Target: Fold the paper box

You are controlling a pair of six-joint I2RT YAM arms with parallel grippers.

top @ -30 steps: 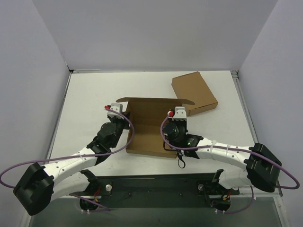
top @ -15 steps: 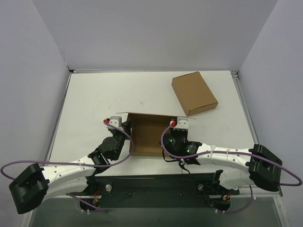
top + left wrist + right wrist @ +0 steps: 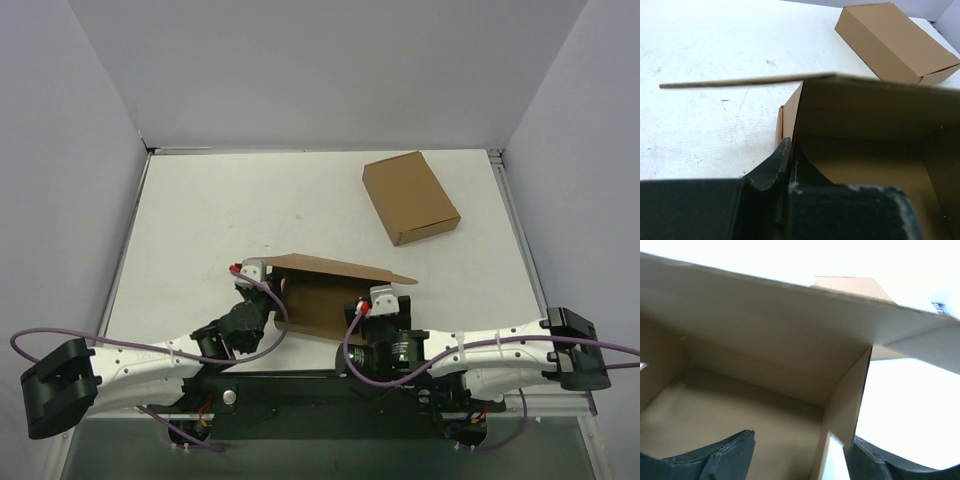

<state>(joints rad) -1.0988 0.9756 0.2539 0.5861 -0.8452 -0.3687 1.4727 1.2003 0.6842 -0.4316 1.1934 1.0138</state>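
1. Since a second ago, the paper box [image 3: 325, 300] has been dragged back from the middle of the table to its near edge. It now sits right in front of the arm bases, between the two wrists. It's also more upright, so the top view sees its lid flap's broad face.
2. Half-built shape: the open inside faces the arms, side walls are up, and the long top flap juts over the opening and past the left wall.
3. Left gripper [image 3: 790, 150] is clamped tight, and the box's left wall runs straight into the slit between its fingers.
4. Right gripper [image 3: 801, 440] has let go. Its fingers are spread wide, one inside the box and one outside, straddling the right wall without squeezing it.
5. Well apart, at the far right, a tidy closed carton [image 3: 411, 197] lies flat at an angle.
6. The white table [image 3: 200, 210] has a few small scuffs. Plain pale grey walls [image 3: 330, 70] box it in on three sides, a dark rail [image 3: 320, 395] runs along the near edge, and purple cables [image 3: 130, 345] loop off both arms.
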